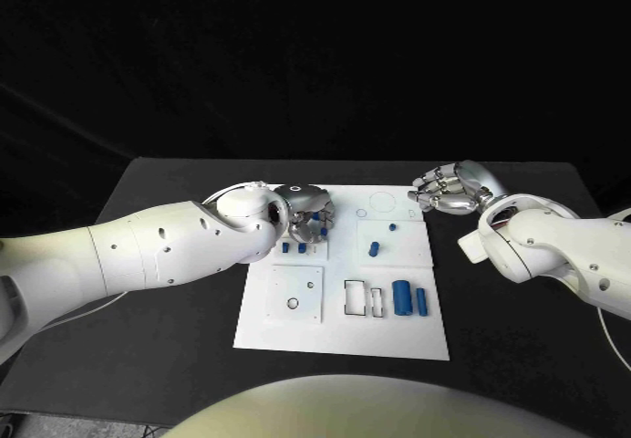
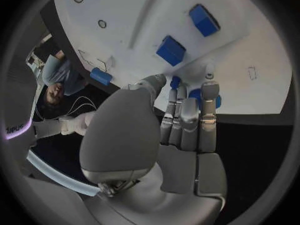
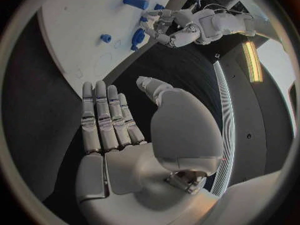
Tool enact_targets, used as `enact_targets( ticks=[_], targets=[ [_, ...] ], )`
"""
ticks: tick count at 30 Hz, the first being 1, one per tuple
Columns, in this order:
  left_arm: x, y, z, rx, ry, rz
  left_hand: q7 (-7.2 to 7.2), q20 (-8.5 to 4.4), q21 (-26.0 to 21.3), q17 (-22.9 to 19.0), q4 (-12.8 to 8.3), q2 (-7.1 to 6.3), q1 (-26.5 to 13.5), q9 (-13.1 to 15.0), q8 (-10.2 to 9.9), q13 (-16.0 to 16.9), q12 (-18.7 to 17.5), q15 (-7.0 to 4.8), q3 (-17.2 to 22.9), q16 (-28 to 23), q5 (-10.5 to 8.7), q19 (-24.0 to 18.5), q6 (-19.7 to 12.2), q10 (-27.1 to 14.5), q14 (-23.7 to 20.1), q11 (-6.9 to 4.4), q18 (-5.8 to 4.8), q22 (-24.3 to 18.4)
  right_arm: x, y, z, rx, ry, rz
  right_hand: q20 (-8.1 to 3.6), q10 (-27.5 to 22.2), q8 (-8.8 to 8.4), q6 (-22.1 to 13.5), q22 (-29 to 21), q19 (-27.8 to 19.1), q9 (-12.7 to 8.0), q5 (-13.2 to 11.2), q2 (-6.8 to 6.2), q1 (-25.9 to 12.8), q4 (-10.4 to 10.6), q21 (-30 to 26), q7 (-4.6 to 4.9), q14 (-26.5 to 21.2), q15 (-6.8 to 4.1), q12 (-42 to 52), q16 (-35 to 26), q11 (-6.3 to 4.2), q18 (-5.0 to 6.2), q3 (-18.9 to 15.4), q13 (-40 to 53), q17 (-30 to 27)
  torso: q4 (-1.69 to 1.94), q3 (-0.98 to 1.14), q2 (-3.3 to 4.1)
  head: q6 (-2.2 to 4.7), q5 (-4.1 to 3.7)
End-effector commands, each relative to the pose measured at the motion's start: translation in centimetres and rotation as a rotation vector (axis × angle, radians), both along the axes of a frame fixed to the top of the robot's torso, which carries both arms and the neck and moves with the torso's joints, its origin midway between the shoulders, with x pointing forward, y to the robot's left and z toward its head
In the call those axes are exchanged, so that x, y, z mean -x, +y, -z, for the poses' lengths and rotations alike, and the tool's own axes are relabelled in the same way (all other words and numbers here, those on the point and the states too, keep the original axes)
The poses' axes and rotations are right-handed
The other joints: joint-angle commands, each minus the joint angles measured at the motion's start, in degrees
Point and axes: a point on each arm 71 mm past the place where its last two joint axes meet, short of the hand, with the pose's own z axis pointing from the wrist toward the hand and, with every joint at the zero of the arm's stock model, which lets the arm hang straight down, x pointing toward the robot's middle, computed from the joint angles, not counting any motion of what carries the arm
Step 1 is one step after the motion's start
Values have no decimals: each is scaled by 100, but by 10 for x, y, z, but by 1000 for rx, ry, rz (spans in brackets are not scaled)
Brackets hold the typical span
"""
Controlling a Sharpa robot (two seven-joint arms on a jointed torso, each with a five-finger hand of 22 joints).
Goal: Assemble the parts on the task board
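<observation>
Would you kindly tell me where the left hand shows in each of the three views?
Head view: left hand over the task board, its far-left part.
Left wrist view: own hand mid-circle, fingertips at blue parts.
Right wrist view: small, near the circle's upper rim.
Shared landmark: the white task board.

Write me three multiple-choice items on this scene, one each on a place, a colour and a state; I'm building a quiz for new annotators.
1. Where is the left robot hand?
A. over the upper left part of the task board
B. off the table
C. at the board's near edge

2. What colour are the two cylinders lying side by side at the board's lower right?
A. red
B. blue
C. yellow

3. What is the state of the right robot hand?
A. holding a blue part
B. pressing on the board
C. holding nothing, beside the board's far right corner

Answers: 1 A, the head view shows its fingers down among the blue parts there. 2 B, both are plainly blue. 3 C, its wrist view shows bare fingers and an empty palm.
</observation>
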Motion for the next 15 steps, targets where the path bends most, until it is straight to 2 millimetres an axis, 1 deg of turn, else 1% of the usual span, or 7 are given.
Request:
enact_targets(
  ticks=[1,3,9,13,15],
  targets=[
    [0,0,3,-50,18,-4,3,-10,38,-9,-7,16,68,-14,-27,-32,-41,-7,63,52,-11,39,50,63,56,1,-45,446,0,2,0,7,-12,-14,30,-48,27,-52,-8,28,-7,10,35,29,-19,-37,211,-18,37,-39,-35,-8,60,-1,-8,-5,9,0,-1,0,1],
    [-1,0,2,-47,14,-9,10,-8,16,-44,-38,49,102,-31,-39,-74,-77,-4,124,61,-41,18,78,108,47,4,-40,438,0,2,0,7,-11,-14,30,-48,27,-52,-8,28,-7,10,35,29,-19,-37,211,-18,37,-39,-35,-8,60,-1,-8,-5,8,-6,-4,0,3],
    [-2,-2,1,-35,11,-17,26,-2,76,-94,-132,123,157,-73,-71,-173,-167,6,299,106,-202,3,139,209,39,15,-44,443,0,3,0,7,-10,-15,31,-48,27,-54,-13,29,-9,12,35,25,-20,-37,213,-17,38,-41,-38,-7,60,0,-14,-6,3,-4,-2,0,12],
    [-3,-4,0,-22,12,-20,24,-2,218,-82,-189,199,148,-94,-82,-227,-206,0,434,175,-334,46,195,324,79,6,-59,467,0,3,1,7,-9,-17,31,-48,27,-54,-13,29,-9,12,35,25,-20,-37,213,-17,38,-41,-38,-7,60,0,-14,-6,0,-5,-3,0,15],
    [-3,-4,0,-19,14,-22,9,-11,316,-81,-261,239,162,-95,-65,-259,-235,-21,536,216,-432,80,273,413,111,-13,-66,482,0,4,1,7,-8,-17,31,-48,27,-54,-13,29,-9,12,35,25,-20,-37,213,-17,38,-41,-38,-7,60,0,-14,-6,1,-4,-4,0,15]
  ],
)
